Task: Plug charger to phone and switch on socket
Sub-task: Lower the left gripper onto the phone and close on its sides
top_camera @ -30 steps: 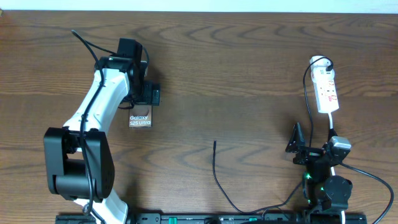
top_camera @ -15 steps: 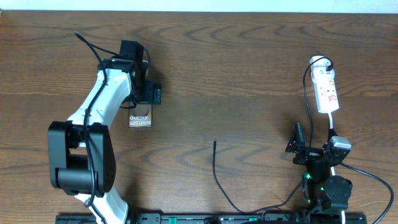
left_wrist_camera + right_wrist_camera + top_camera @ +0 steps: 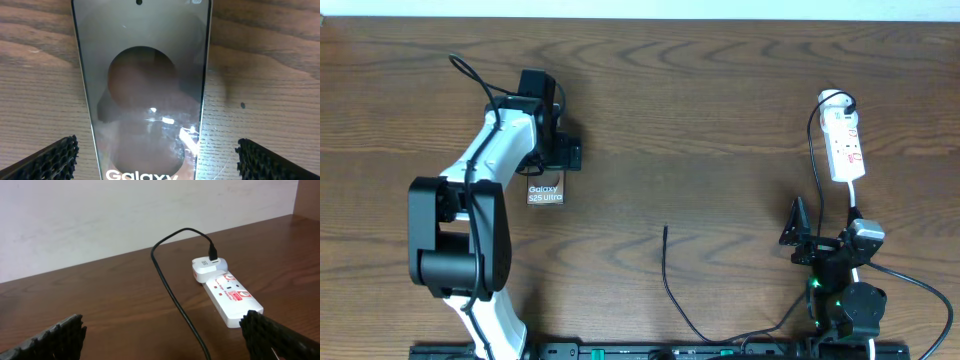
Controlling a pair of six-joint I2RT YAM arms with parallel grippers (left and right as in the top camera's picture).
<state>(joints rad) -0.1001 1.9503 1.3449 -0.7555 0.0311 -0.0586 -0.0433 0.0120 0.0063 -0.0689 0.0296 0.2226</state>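
A: Left gripper?
B: Jaws wide apart, holding nothing; the phone lies flat just below, between them.
A: Right gripper?
B: Spread wide too, empty. The socket lies ahead-right, with the charger cable plugged in.

The left arm rises from its base at 7 o'clock on the desk and reaches toward 11 o'clock, elbow bent, its white forearm slanting toward 1 o'clock. The left end effector is angled downward with its fingers spread wide, the ribbed pads showing at the lower corners of the wrist view, holding nothing. The right arm sits folded low at 5 o'clock. The right end effector faces 12 o'clock, roughly level, spread just as wide and empty.
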